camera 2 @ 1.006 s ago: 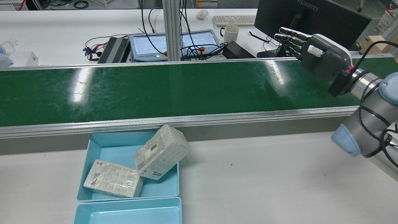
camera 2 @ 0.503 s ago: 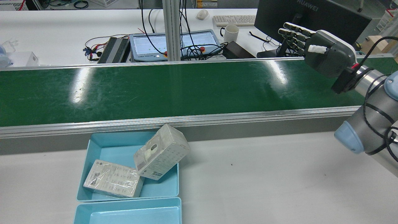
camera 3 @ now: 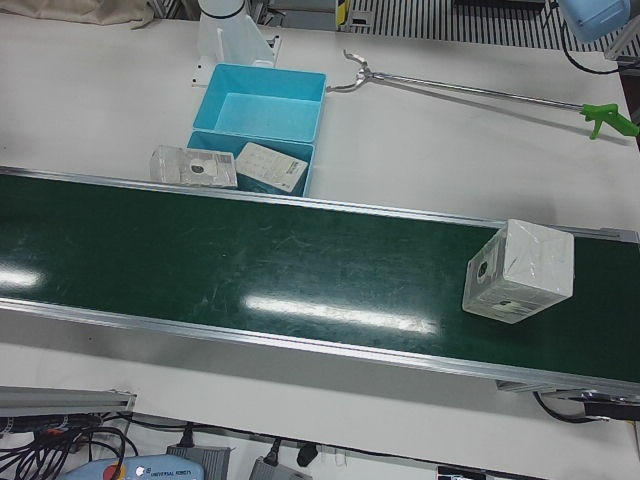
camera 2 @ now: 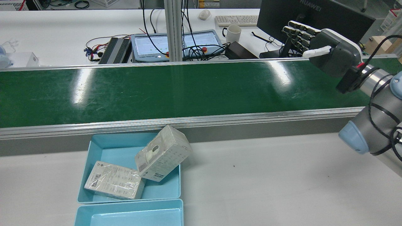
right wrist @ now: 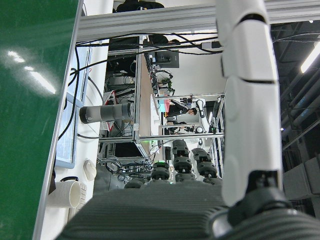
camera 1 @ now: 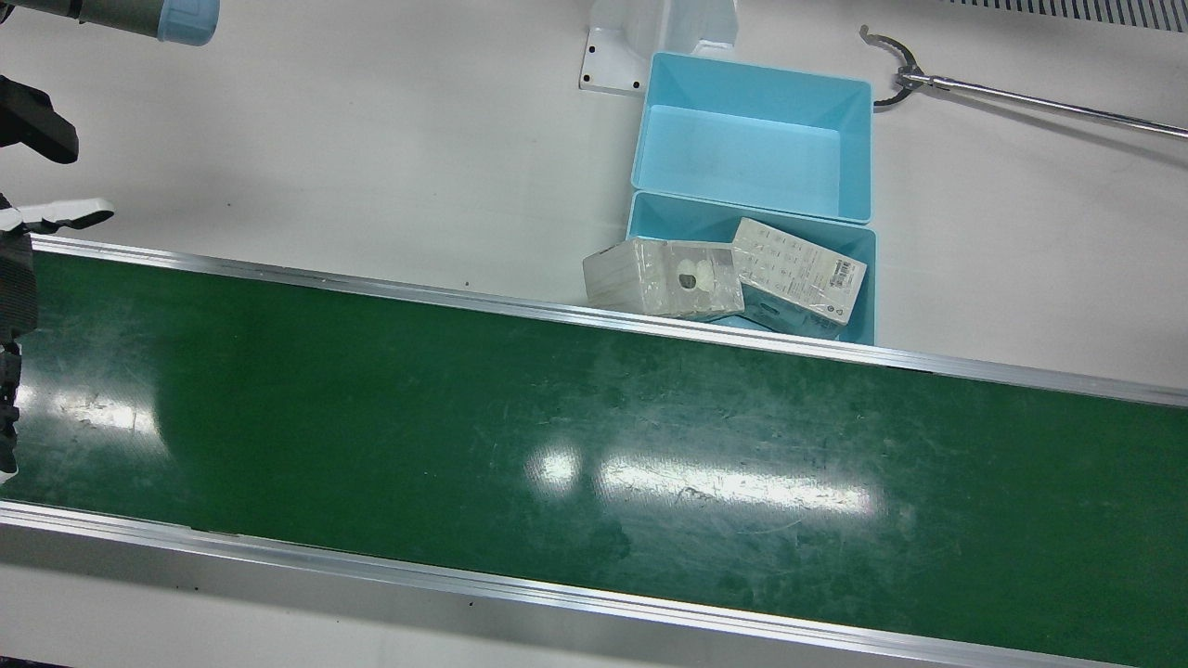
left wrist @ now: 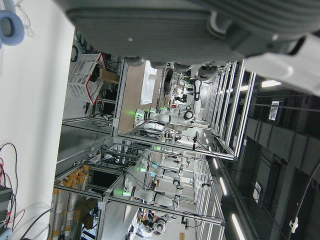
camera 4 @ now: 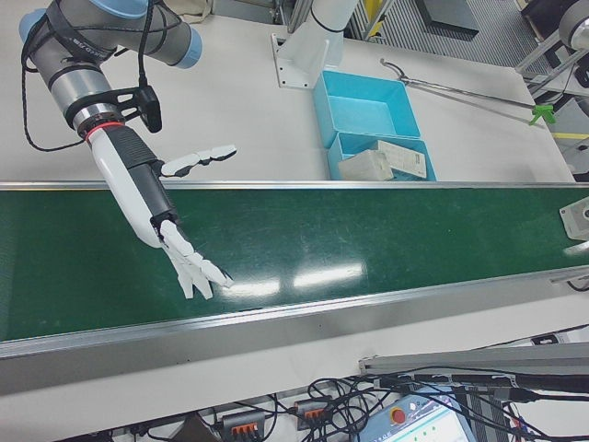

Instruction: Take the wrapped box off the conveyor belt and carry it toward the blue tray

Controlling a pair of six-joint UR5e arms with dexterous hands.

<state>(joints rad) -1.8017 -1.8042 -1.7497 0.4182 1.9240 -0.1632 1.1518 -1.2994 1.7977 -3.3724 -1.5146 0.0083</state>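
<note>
A wrapped box (camera 3: 520, 270) stands alone on the green conveyor belt (camera 3: 250, 260), near its right end in the left-front view; no hand is near it. My right hand (camera 2: 326, 47) is open and empty, held above the belt's other end; it also shows in the right-front view (camera 4: 152, 207) and at the front view's left edge (camera 1: 14, 306). Of my left hand the grey palm (left wrist: 200, 25), fingertips and white thumb show, in its own view. The blue tray (camera 2: 94, 139) beside the belt holds one wrapped box lying flat (camera 2: 114, 185) and another (camera 2: 163, 153) leaning on its rim.
A second, empty blue tray (camera 1: 752, 121) adjoins the first. A long grabber tool (camera 3: 470, 90) lies on the white table beside the trays. Beyond the belt stand a monitor (camera 2: 314, 15), a mug (camera 2: 233, 33), tablets and cables.
My right hand has drifted up and to the right over the belt's end, and its thumb has swung outward. The boxes in the tray have not moved.
</note>
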